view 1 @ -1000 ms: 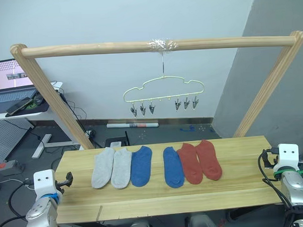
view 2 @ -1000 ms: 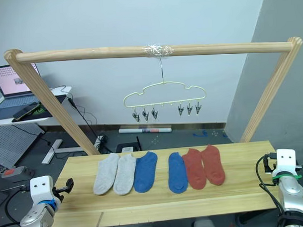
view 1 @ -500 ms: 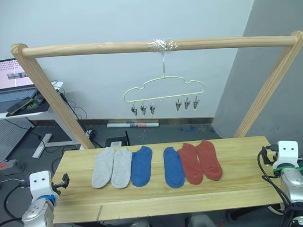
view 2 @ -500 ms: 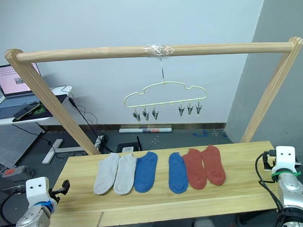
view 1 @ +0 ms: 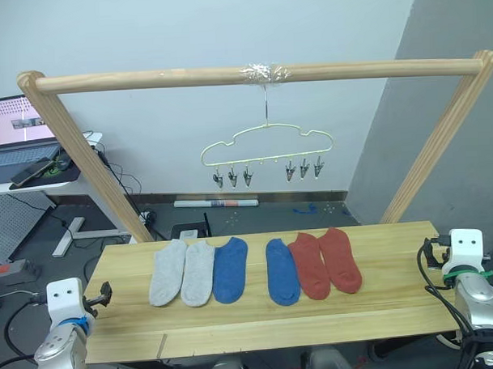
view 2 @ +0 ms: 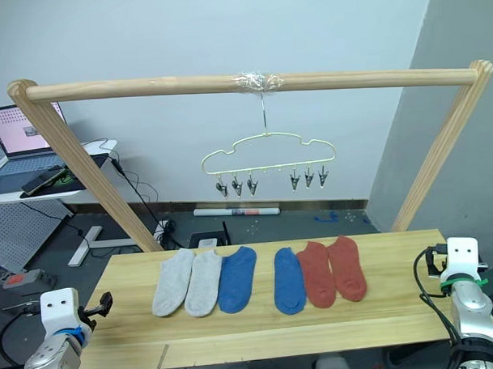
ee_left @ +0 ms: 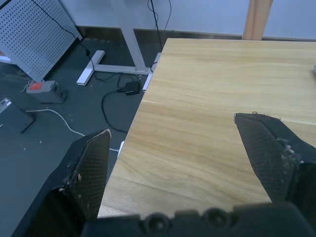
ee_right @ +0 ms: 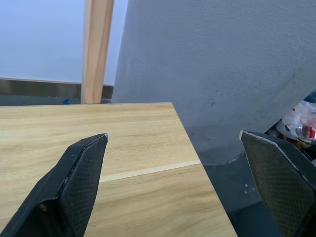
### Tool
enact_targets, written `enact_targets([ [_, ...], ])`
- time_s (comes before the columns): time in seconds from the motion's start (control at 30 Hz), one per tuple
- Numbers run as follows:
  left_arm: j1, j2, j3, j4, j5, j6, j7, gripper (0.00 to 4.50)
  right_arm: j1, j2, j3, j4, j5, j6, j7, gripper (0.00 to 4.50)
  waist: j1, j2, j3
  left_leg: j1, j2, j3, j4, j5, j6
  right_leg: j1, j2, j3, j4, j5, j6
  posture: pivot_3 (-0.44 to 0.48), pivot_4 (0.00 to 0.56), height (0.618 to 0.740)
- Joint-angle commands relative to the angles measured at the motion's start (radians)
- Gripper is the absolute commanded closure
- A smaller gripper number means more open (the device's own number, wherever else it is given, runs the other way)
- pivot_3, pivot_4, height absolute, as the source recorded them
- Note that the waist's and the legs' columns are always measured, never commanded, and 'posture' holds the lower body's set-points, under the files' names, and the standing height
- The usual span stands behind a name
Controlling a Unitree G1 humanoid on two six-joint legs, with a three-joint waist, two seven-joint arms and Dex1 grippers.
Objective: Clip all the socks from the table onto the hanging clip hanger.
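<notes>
In the left eye view, the table (view 1: pixel 380 297) spans the lower half of the frame, and the six socks lie in a row across its middle: two light grey socks (view 1: pixel 181 272) at the left, touching each other, then a blue sock (view 1: pixel 230 269) touching the second grey one, a small gap, a second blue sock (view 1: pixel 281 271), and two rust red socks (view 1: pixel 324 262) at the right, side by side. Above them, at centre frame, the clip hanger (view 1: pixel 266 145) hangs by its hook from a wooden pole frame (view 1: pixel 251 73), with three clips grouped at each end of its bar, none of them holding a sock. A laptop (view 1: pixel 16 132) sits on a desk at the far left edge. The right eye view shows the same layout, with the left gripper (view 2: pixel 101 304) at the lower left corner, off the table's left end, and the right arm at the lower right corner, past the table's right end. In the left wrist view, the left gripper's fingers (ee_left: pixel 89 170) are spread wide over the table's edge, holding nothing, with dark floor and cables beside it. In the right wrist view, the right gripper (ee_right: pixel 182 180) is likewise spread wide and empty above the table's corner.
</notes>
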Motion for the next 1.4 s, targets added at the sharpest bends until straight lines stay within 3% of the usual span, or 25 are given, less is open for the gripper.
enact_targets([
  [0.03, -0.002, 0.009, 0.029, -0.038, -0.018, -0.018, 0.004, 0.04, -0.027, -0.015, -0.005, -0.025, 0.017, 0.008, 0.039, 0.00, 0.000, 0.000, 0.000, 0.000, 0.000, 0.000, 0.000, 0.000, 0.000, 0.000, 0.000, 0.000, 0.000, 0.000, 0.000, -0.011, 0.000, 0.740],
  [0.13, 0.000, 0.009, 0.030, -0.040, -0.021, -0.018, 0.004, 0.04, -0.028, -0.011, -0.014, -0.033, 0.022, 0.009, 0.036, 0.00, -0.012, -0.001, 0.000, -0.005, -0.003, -0.007, 0.000, 0.000, 0.000, 0.003, -0.004, -0.006, 0.000, -0.001, 0.000, -0.011, 0.000, 0.740],
  [0.2, 0.001, 0.010, 0.029, -0.041, -0.023, -0.018, 0.005, 0.04, -0.031, -0.010, -0.017, -0.030, 0.020, 0.012, 0.030, 0.00, -0.020, 0.002, -0.002, -0.009, -0.020, -0.028, 0.000, 0.003, 0.004, 0.012, -0.032, -0.038, 0.003, -0.009, 0.004, -0.009, 0.000, 0.740],
  [0.23, 0.001, 0.010, 0.029, -0.042, -0.023, -0.017, 0.006, 0.04, -0.032, -0.010, -0.017, -0.028, 0.016, 0.015, 0.024, 0.00, -0.017, 0.004, -0.004, -0.005, -0.025, -0.035, 0.000, 0.005, 0.007, 0.013, -0.033, -0.045, 0.004, -0.012, 0.007, -0.009, 0.000, 0.740],
  [0.43, 0.001, 0.012, 0.024, -0.045, -0.023, -0.016, 0.003, 0.04, -0.037, -0.010, -0.017, -0.015, 0.013, 0.015, 0.020, 0.00, 0.019, 0.007, -0.008, -0.010, -0.023, -0.022, -0.001, 0.004, 0.006, 0.004, -0.030, -0.030, 0.003, -0.010, 0.015, -0.011, 0.000, 0.740],
  [0.63, 0.015, 0.009, -0.011, -0.106, 0.006, -0.036, -0.014, 0.04, -0.017, -0.019, -0.001, -0.054, -0.001, 0.016, 0.039, 0.00, 0.022, 0.007, -0.008, -0.010, -0.023, -0.020, -0.002, 0.004, 0.006, 0.004, -0.030, -0.029, 0.002, -0.013, 0.010, -0.016, 0.000, 0.740],
  [0.73, 0.058, 0.001, -0.053, -0.260, 0.014, -0.038, -0.062, 0.04, 0.020, -0.022, 0.015, -0.163, 0.014, 0.035, 0.104, 0.00, 0.022, 0.007, -0.008, -0.011, -0.022, -0.019, -0.002, 0.004, 0.006, 0.004, -0.030, -0.028, 0.002, -0.013, 0.010, -0.030, 0.004, 0.740],
  [0.97, 0.171, -0.037, -0.113, -0.781, -0.099, 0.110, -0.148, 0.04, 0.155, -0.016, 0.106, -0.663, 0.192, 0.200, 0.398, 0.00, 0.017, 0.011, 0.006, -0.012, -0.021, -0.017, -0.001, 0.004, 0.006, 0.002, -0.030, -0.027, 0.003, -0.013, 0.010, -0.062, 0.054, 0.740],
  [1.17, 0.079, -0.095, -0.198, -1.002, -0.119, 0.225, -0.089, 0.04, 0.108, 0.005, 0.192, -0.909, 0.285, 0.319, 0.486, 0.00, 0.019, 0.008, 0.038, -0.012, -0.020, -0.016, -0.001, 0.004, 0.006, 0.002, -0.030, -0.027, 0.003, -0.013, 0.009, -0.075, 0.085, 0.740],
  [1.27, -0.004, -0.138, -0.263, -1.052, -0.111, 0.261, -0.068, 0.59, 0.042, 0.025, 0.241, -0.987, 0.308, 0.381, 0.491, 0.00, 0.020, 0.006, 0.047, -0.013, -0.020, -0.016, -0.001, 0.004, 0.006, 0.001, -0.030, -0.027, 0.003, -0.013, 0.010, -0.088, 0.094, 0.740],
  [1.4, -0.098, -0.185, -0.326, -1.042, -0.096, 0.297, -0.051, 1.78, -0.036, 0.046, 0.293, -1.061, 0.342, 0.459, 0.503, 0.00, 0.019, 0.003, 0.051, -0.016, -0.021, -0.016, -0.001, 0.003, 0.005, 0.000, -0.030, -0.027, 0.001, -0.011, 0.017, -0.100, 0.100, 0.740],
])
